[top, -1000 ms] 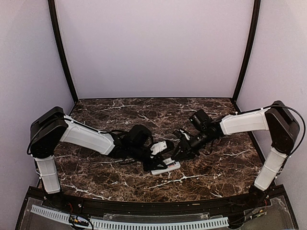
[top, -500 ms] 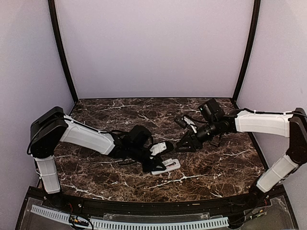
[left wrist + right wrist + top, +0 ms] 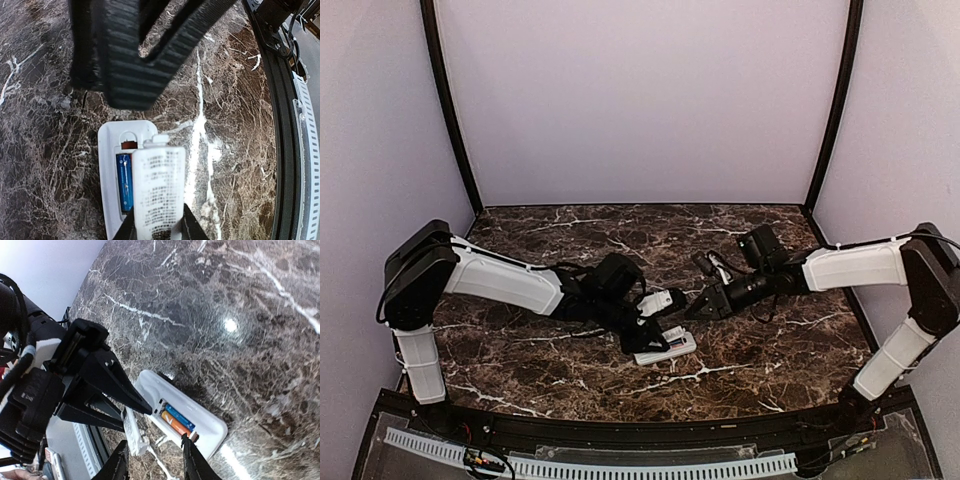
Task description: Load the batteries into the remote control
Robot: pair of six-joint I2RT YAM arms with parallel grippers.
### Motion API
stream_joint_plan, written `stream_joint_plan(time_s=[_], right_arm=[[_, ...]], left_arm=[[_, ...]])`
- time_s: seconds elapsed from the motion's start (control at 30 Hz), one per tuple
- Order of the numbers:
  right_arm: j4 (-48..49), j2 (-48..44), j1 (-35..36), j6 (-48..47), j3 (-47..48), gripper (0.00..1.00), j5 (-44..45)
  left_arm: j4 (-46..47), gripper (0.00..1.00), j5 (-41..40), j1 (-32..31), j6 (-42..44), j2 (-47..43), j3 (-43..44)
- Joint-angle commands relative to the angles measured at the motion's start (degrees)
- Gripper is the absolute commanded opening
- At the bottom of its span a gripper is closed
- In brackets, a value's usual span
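The remote control (image 3: 672, 349) lies back side up on the marble, its battery bay open. A blue battery (image 3: 180, 417) and an orange battery (image 3: 173, 423) sit side by side in the bay. In the left wrist view only the blue battery (image 3: 125, 183) shows. My left gripper (image 3: 159, 227) is shut on the white battery cover (image 3: 159, 187), held just above and beside the bay of the remote control (image 3: 108, 165). My right gripper (image 3: 156, 462) hovers above the remote control (image 3: 202, 416), open with nothing between its fingers. In the top view the right gripper (image 3: 699, 307) is just right of the left gripper (image 3: 655, 335).
The right gripper's black fingers (image 3: 125, 55) hang at the top of the left wrist view. The table's black front rail (image 3: 280, 150) runs close to the remote. Purple walls (image 3: 640, 100) enclose the back and sides.
The right gripper has drawn back from the remote, swung up and out, then come part way down again. The left gripper has kept hold of the cover.
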Motion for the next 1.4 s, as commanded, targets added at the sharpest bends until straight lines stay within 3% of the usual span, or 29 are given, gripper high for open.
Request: stream_joint_plan(time_s=[0.0,0.37,0.83,0.9,0.97,1.03,1.1,1.37], right_arm=[[6.4,0.3,0.5,11.0,-3.0,0.33,-4.8],[9.2,6.5,2.3,13.5,-1.8,0.34,-8.5],[8.6,8.7,3.0,13.8,-1.0,0.01,-12.5],[7.7,8.7,3.0,13.5,-0.6,0.00,-12.2],[5.6,8.9,2.9,12.9,0.2,0.00,-11.8],[3.0,9.0,2.7,12.7,1.2,0.00,-11.5],[1.7,8.9,2.2,13.4,1.6,0.00,-11.4],[-1.4,11.1,1.7,15.9,3.3,0.00,-9.4]], left_arm=[[-2.2,0.13,0.0,-0.5,-0.1,0.7,1.2],[-2.2,0.13,0.4,-0.5,0.2,0.9,1.8],[-1.8,0.13,0.1,-0.5,0.6,0.9,1.6],[-1.9,0.14,0.1,-0.5,0.6,0.9,1.6],[-3.0,0.25,-0.1,-0.5,1.1,0.6,1.5],[-4.4,0.52,-1.4,-0.4,2.0,-0.5,0.8],[-5.5,0.62,-3.0,-0.5,3.2,-2.5,-0.8],[-10.0,0.70,-9.3,-0.4,3.8,-5.7,-5.3]])
